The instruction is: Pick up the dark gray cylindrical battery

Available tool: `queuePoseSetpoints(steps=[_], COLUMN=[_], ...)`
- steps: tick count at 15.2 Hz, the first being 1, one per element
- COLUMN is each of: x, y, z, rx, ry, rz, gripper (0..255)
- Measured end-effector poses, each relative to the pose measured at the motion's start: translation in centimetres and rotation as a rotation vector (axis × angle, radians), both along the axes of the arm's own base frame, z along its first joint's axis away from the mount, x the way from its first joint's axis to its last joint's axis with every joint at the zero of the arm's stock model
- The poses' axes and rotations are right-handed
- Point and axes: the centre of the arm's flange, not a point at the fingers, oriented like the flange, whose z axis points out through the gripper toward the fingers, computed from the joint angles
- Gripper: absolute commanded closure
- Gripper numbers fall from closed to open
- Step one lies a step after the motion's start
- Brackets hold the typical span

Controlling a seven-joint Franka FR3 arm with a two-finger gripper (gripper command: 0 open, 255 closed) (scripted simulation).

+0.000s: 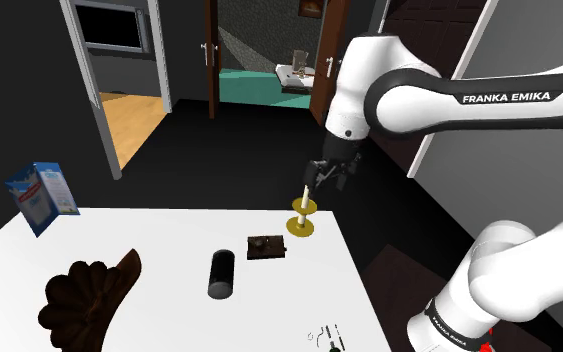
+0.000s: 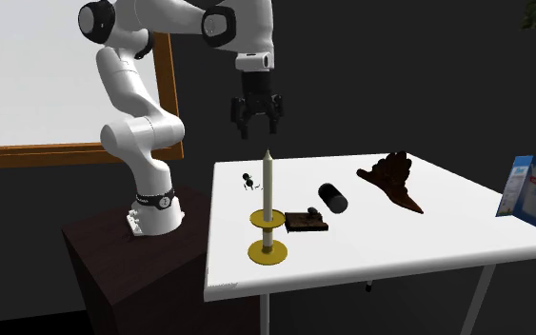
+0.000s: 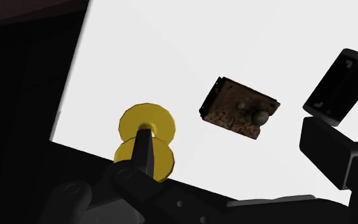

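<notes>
My released claw (image 2: 257, 131) hangs high; the battery (image 1: 220, 273) lies below, toward the shoulder view's near left, its long axis running near-to-far.

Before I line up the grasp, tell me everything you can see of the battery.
The battery is a short dark gray, nearly black cylinder with flat ends, its curved side bearing small pale marks in the wrist view. It lies on its side on the white table, between a small brown box and a dark brown carved piece, touching neither. Only the table touches it; the gripper hangs well clear of it, jaws open.
</notes>
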Motion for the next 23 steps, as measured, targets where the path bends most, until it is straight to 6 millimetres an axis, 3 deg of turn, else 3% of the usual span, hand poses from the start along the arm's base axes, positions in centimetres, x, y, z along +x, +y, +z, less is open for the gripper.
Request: queuePoseSetpoints(steps=[10,23], x=[4.1,11.4], y=[9.5,21.1], z=[-7.8,-18.1], rx=[-0.002,0.001], ry=[0.014,0.034], rz=[-0.114,-0.264], gripper=[0,0])
